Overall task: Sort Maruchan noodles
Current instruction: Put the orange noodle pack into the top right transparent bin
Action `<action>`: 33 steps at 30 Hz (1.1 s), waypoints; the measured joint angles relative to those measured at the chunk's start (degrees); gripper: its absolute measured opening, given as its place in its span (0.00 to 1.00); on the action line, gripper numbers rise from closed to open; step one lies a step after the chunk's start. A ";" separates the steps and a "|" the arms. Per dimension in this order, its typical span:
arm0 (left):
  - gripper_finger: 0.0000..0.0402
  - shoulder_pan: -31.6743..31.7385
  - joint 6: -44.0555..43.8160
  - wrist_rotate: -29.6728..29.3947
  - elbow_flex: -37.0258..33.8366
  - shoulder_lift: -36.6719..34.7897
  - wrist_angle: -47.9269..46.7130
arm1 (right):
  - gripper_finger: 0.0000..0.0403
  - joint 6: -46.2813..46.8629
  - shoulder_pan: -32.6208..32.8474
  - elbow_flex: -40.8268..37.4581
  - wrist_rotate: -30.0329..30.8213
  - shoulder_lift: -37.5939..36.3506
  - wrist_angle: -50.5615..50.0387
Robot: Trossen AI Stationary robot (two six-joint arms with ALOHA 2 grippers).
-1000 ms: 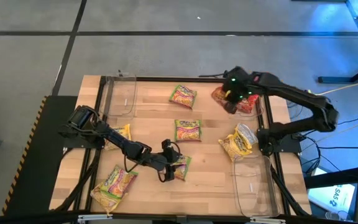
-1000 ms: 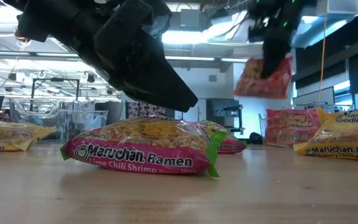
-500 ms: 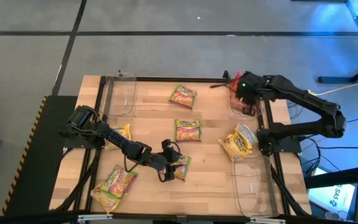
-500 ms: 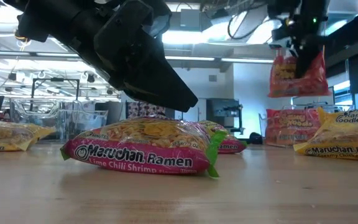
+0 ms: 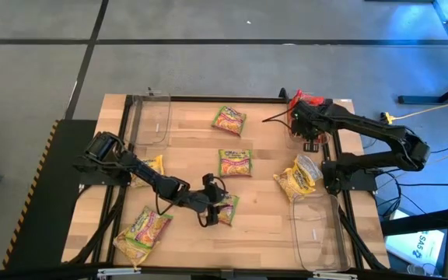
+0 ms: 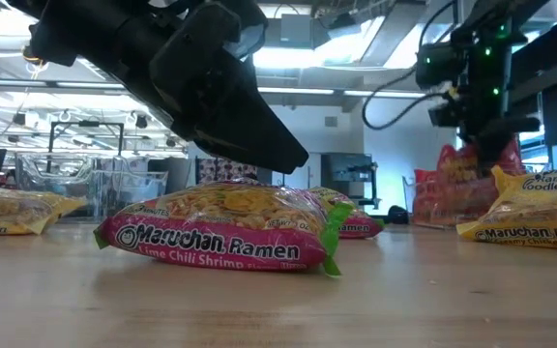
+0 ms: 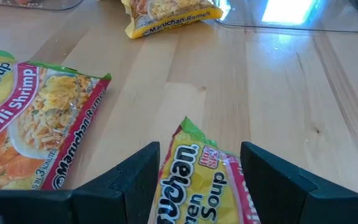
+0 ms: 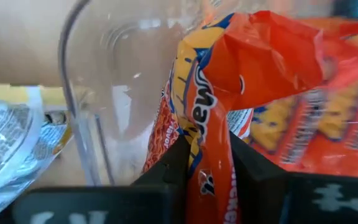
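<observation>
One red packet [image 8: 229, 81] is now clamped in the right gripper [image 5: 308, 132], which has come down from above into the clear bin [image 8: 92, 118]; release should follow. Left gripper [image 7: 201, 168] waits with fingers apart, a green-pink packet [image 7: 197, 186] between them, not yet gripped.

Wood table [image 5: 263, 194] w/ scattered noodle pkts [image 5: 235, 162] & clear bins [image 5: 316, 225] at edges.
</observation>
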 joint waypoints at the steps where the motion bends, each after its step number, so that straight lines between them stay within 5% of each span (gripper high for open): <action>1: 0.54 0.06 0.01 0.00 0.00 0.00 0.00 | 0.12 -0.01 -0.18 -0.61 0.04 0.06 0.50; 9: 0.54 0.52 0.02 -0.02 0.01 0.00 0.02 | 0.17 -0.05 -0.13 -3.52 1.77 0.02 6.21; 15: 0.54 0.50 0.00 0.00 0.02 0.00 0.02 | 0.36 -0.03 -0.12 -3.72 2.38 0.28 6.85; 22: 0.54 0.50 -0.02 0.57 0.02 0.00 0.02 | 0.54 0.00 -0.11 -3.70 12.14 0.28 7.30; 29: 0.54 0.50 -0.02 0.64 0.02 0.00 0.02 | 0.59 0.06 -0.09 -3.70 6.68 0.15 5.70; 33: 0.54 0.50 -0.02 0.66 0.02 0.00 0.02 | 0.59 0.04 -0.06 -3.22 9.55 0.17 4.97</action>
